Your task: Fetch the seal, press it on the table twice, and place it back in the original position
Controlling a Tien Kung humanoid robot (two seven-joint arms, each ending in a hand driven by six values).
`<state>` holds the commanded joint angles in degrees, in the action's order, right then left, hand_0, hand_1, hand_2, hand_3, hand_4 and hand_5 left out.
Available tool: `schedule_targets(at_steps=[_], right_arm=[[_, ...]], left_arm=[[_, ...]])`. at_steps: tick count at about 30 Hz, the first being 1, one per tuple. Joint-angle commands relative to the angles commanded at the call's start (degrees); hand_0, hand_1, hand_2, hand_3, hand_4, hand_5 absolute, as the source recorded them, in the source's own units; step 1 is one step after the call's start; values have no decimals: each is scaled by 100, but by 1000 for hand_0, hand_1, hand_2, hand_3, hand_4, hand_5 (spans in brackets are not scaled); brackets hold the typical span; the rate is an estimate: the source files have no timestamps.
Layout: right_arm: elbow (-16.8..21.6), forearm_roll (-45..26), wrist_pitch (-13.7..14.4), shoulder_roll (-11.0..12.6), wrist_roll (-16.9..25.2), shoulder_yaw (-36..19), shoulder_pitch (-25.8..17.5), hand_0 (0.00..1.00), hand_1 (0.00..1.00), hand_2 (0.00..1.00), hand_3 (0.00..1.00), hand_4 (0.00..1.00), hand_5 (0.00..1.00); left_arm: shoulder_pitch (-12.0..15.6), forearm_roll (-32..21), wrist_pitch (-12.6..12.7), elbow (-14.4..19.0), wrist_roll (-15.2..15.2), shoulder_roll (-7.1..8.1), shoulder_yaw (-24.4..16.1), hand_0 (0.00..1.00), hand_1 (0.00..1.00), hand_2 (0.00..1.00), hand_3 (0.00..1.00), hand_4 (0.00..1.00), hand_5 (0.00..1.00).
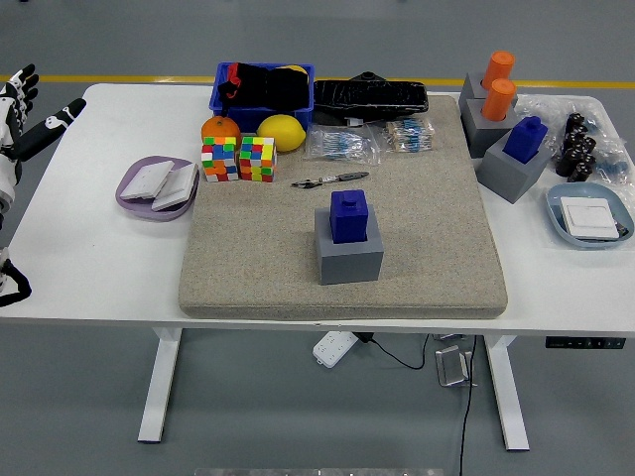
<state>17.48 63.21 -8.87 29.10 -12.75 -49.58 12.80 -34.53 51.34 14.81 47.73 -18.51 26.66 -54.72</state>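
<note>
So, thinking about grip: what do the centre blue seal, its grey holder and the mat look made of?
Blue seal: probably hard plastic, matte, with crisp blocky edges and even colour. Grey holder: likely the same kind of matte plastic, perhaps printed. Mat: looks like coarse beige felt or carpet, speckled and without shine.

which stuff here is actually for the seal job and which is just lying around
For the job:
- blue seal in the grey holder mid-mat
- tan mat, a likely pressing surface
- left hand, open, at the table's left edge

Lying about:
- puzzle cubes
- orange and lemon
- pen
- blue bin
- purple dish
- orange seals
- second blue seal
</note>
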Motion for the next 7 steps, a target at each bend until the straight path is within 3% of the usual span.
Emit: schedule_targets(at_steps=[3,7], right_arm=[[101,232,-2,-87,13,-713,-379,948,771,765,768,840,428],[92,256,3,-125,18,-879,-466,947,770,764,766,838,426]], left_arm=[[-327,-59,-3,-24,21,-163,424,998,998,998,998,998,460],[-382,-51,-2,-19,24,-215,484,998,998,998,998,998,456]])
